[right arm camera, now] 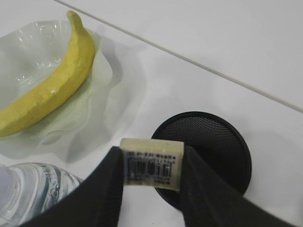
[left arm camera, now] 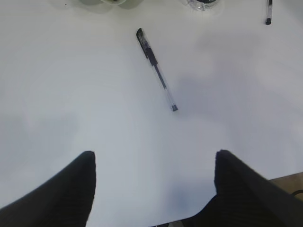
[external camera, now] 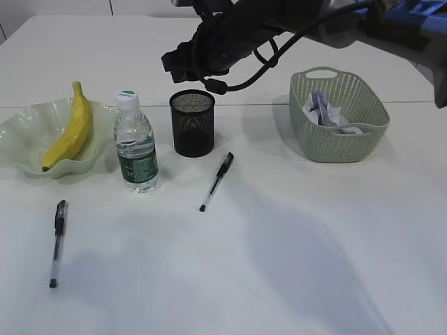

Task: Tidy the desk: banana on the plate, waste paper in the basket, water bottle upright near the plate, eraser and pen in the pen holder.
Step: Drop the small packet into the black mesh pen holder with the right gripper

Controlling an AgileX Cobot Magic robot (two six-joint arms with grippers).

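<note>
My right gripper (right arm camera: 152, 156) is shut on the pale-yellow eraser (right arm camera: 151, 166), barcode sticker facing the camera. It hangs well above the near rim of the black mesh pen holder (right arm camera: 210, 146). In the exterior view that gripper (external camera: 176, 64) hovers over the pen holder (external camera: 192, 123). The banana (external camera: 72, 132) lies on the plate (external camera: 21, 129). The water bottle (external camera: 136, 146) stands upright beside the plate. One pen (external camera: 216, 181) lies in front of the holder, another pen (external camera: 56, 241) at the front left. My left gripper (left arm camera: 154, 161) is open above bare desk, short of that pen (left arm camera: 156, 69).
The green basket (external camera: 339, 118) at the right holds crumpled waste paper (external camera: 323, 109). The right arm and its cable stretch across the back from the upper right. The desk seam (right arm camera: 199, 66) runs behind the holder.
</note>
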